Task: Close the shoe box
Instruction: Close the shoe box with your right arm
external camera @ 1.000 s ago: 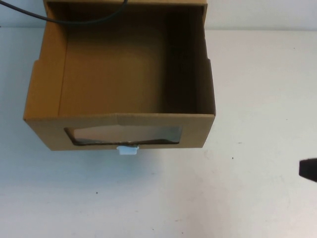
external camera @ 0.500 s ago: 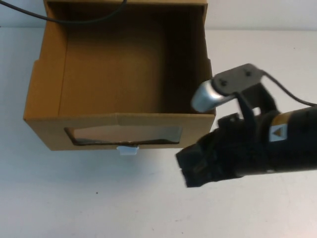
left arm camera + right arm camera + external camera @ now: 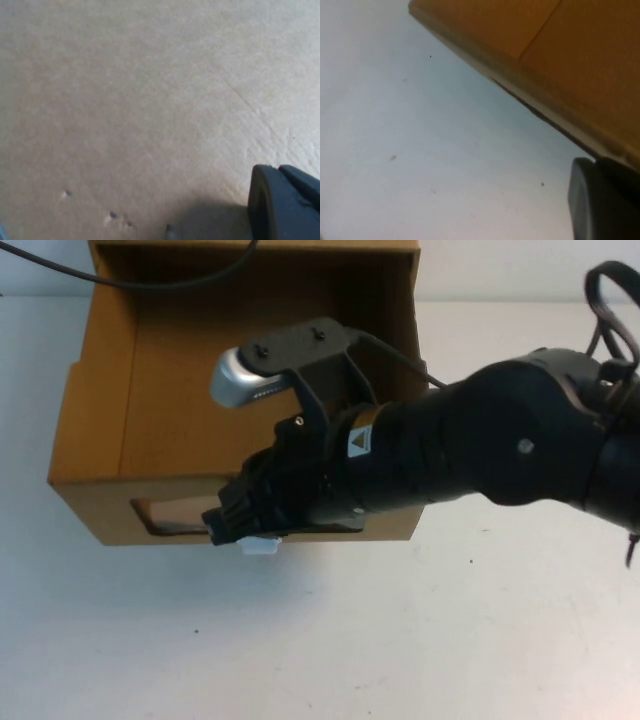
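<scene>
Pushing the drawer home is the step in hand, and it calls for a square, level shove away from the robot. The shoe box sits far-left on the white table, its drawer pulled out toward the near side. The right gripper hangs against the front panel by the white pull tab; whether its fingers are parted cannot be told. The left gripper, probably parked, shows only one finger over plain cardboard.
</scene>
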You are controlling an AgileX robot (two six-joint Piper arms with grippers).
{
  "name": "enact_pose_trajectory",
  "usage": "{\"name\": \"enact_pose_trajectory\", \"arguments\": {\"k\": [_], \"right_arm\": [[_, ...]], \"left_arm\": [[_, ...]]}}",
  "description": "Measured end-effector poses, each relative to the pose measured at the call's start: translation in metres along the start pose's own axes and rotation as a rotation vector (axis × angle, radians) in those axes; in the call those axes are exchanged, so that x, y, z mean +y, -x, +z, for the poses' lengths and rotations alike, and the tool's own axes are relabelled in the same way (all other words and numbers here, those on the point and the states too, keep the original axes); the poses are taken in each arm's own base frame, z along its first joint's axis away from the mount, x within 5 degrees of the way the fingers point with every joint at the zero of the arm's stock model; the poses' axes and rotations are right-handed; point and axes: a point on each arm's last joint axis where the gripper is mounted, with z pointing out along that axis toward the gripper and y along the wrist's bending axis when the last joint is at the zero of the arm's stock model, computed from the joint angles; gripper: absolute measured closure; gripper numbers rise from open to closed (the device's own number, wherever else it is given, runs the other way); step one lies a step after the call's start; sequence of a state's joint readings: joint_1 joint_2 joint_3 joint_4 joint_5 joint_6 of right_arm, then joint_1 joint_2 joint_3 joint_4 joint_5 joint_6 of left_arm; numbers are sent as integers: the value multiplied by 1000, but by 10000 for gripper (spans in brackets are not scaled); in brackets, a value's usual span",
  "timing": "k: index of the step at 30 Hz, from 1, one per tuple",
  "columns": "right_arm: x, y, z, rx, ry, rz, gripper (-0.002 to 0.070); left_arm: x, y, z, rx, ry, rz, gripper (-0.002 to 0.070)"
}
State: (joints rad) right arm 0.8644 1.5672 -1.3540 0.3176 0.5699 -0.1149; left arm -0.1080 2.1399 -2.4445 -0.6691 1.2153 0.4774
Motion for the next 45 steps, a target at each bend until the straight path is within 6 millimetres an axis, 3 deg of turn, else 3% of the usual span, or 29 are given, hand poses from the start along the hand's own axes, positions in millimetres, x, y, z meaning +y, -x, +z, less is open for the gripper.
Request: {"name": "enact_pose_trajectory", "arguments": {"k": [9,14,21,25,32,45], "right_arm": [[0,27,33,-21,8,-33,687],[-8,43,42,-46,-2,-25,687],[-33,61,35,-47,-35,2,687],[-31,58,32,0,-13,-3,687],[-22,61,7,7,31,-30,687],[-46,66,-3,-23,11,37,688]], "left_arm": [[0,0,0,0,0,0,680],[0,0,0,0,0,0,680],[0,0,0,0,0,-2,680],[0,0,0,0,0,-2,680],[0,0,0,0,0,-2,680],[0,0,0,0,0,-2,680]]}}
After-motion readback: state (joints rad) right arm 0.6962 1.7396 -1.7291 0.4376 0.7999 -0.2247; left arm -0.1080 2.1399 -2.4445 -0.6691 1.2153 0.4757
